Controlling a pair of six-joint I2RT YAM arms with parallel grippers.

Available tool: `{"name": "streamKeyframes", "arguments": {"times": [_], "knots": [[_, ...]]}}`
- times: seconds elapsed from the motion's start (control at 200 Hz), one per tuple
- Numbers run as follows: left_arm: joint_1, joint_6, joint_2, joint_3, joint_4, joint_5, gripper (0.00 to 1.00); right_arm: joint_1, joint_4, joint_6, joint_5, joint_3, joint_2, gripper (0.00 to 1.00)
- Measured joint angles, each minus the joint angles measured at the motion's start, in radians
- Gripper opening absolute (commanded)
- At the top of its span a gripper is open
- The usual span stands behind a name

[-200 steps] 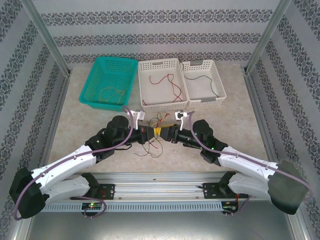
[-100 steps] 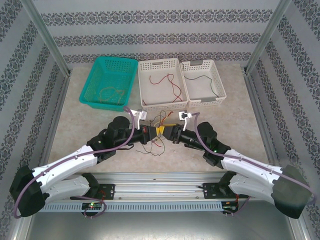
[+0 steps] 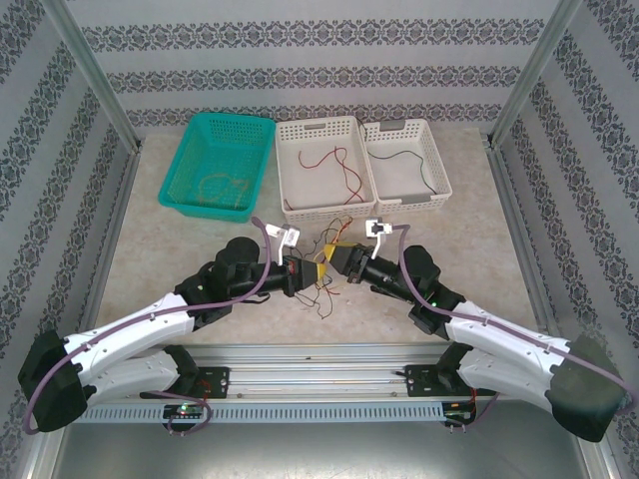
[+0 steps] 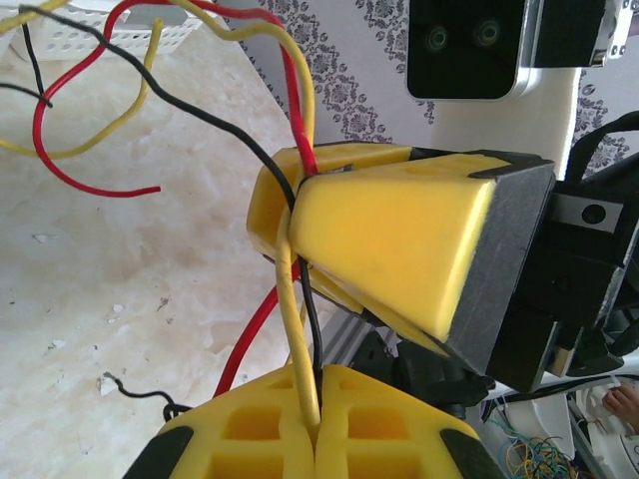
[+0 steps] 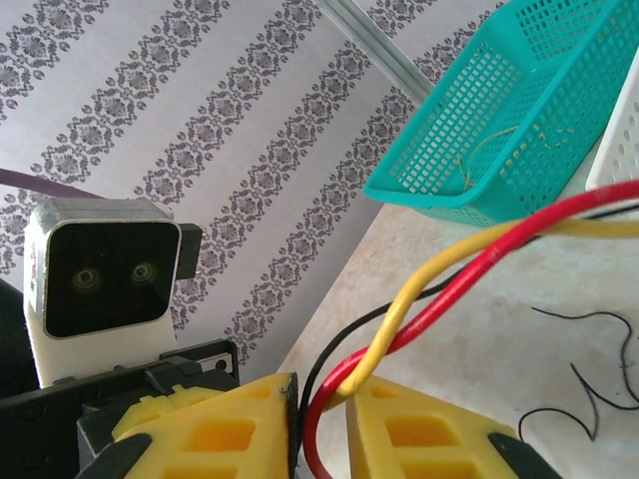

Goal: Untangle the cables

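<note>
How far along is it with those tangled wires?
Some wires already lie sorted in the teal basket, middle basket and right basket. The left gripper pinches the red, yellow and black tangle and the right gripper is closing on it. That tangle is not yet separated.

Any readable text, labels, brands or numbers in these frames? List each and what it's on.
None readable.
White camera housing, the other housing: no lettering.
Teal basket, middle white basket, right white basket, cables: unmarked.
Small boards by the arm bases: too small to read.
</note>
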Motion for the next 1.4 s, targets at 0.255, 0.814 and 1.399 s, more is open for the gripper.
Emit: {"name": "streamKeyframes", "arguments": {"times": [0.255,0.814,1.399], "knots": [[-0.001,0.0,-0.021,-0.002,0.0,0.0,0.0,0.0,-0.002,0.01,0.011,-0.021,-0.032,0.39],[-0.001,0.0,-0.029,-0.005,0.0,-0.001,0.0,0.0,0.0,0.032,0.017,-0.045,-0.095,0.37],[-0.002,0.0,-0.029,-0.01,0.0,-0.001,0.0,0.014,0.041,0.049,-0.001,-0.045,-0.033,0.21]]}}
